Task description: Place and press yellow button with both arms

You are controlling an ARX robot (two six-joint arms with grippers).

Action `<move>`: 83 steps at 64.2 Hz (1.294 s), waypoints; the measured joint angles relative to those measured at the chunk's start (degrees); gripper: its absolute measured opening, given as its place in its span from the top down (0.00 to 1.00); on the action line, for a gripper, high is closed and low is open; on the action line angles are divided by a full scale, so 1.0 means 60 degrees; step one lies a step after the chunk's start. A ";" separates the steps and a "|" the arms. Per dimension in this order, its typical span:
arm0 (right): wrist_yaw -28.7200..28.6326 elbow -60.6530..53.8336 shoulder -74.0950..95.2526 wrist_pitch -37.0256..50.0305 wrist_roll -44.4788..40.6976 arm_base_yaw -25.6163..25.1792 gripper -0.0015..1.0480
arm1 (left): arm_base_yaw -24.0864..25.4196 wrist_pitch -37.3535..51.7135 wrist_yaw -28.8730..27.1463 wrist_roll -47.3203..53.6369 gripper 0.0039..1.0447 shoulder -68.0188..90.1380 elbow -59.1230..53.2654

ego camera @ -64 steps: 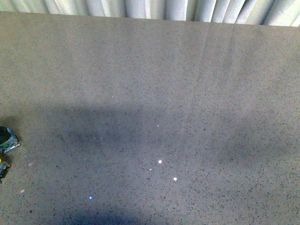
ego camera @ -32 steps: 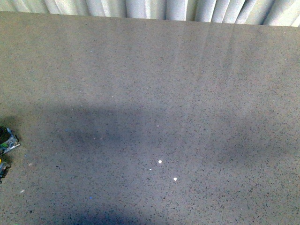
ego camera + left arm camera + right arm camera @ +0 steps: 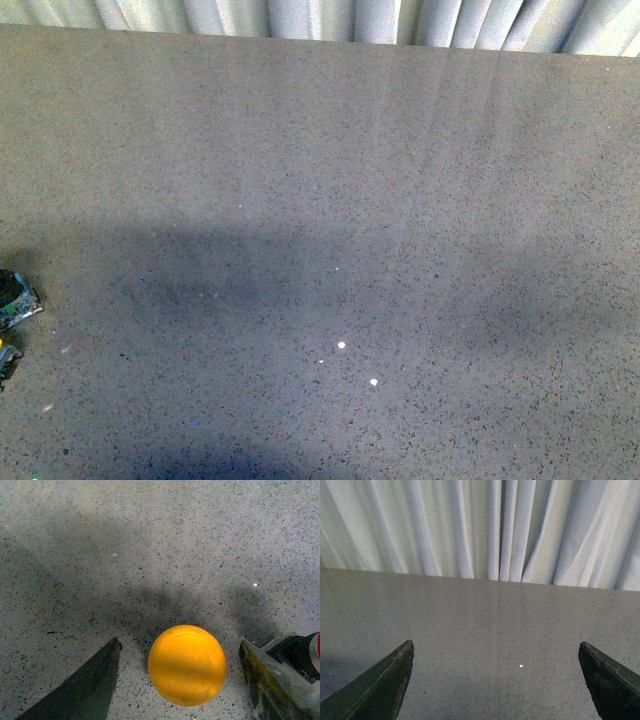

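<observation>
The yellow button (image 3: 187,665), round orange-yellow cap upward, stands on the speckled grey tabletop (image 3: 150,540) between the left gripper's (image 3: 180,641) spread jaws, untouched, whereas the right gripper's (image 3: 495,644) jaws, likewise spread, are empty.

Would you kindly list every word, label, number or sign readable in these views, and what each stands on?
None can be read. The round yellow-orange button cap is plain; the speckled grey tabletop and pleated white curtain bear no marks. The small dark objects at the front view's left edge are too cut off and blurred to show any label.
</observation>
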 joint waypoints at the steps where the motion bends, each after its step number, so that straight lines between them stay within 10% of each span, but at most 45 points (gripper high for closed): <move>1: -0.0004 0.0000 0.0000 0.0000 0.0000 0.0000 0.09 | -0.0007 0.0015 0.0000 0.0000 0.54 0.0007 0.0000; 12: 0.0000 0.0000 0.0000 0.0000 0.0000 0.0000 0.09 | -0.0058 0.0095 -0.0036 0.0007 0.68 0.0036 0.0000; 56: 0.0000 0.0000 0.0000 0.0000 0.0000 0.0000 0.09 | -0.0270 -0.1501 -0.0317 0.0069 0.68 -0.1574 0.0929; 65: -0.0004 0.0000 0.0000 0.0000 0.0000 0.0000 0.09 | -0.1315 -0.1931 -0.0688 -0.0058 0.68 -0.1949 0.1424; 83: -0.0004 0.0000 0.0000 0.0000 0.0000 0.0000 0.09 | -0.5967 -0.1541 -0.2375 -0.1184 0.68 -0.0973 0.2248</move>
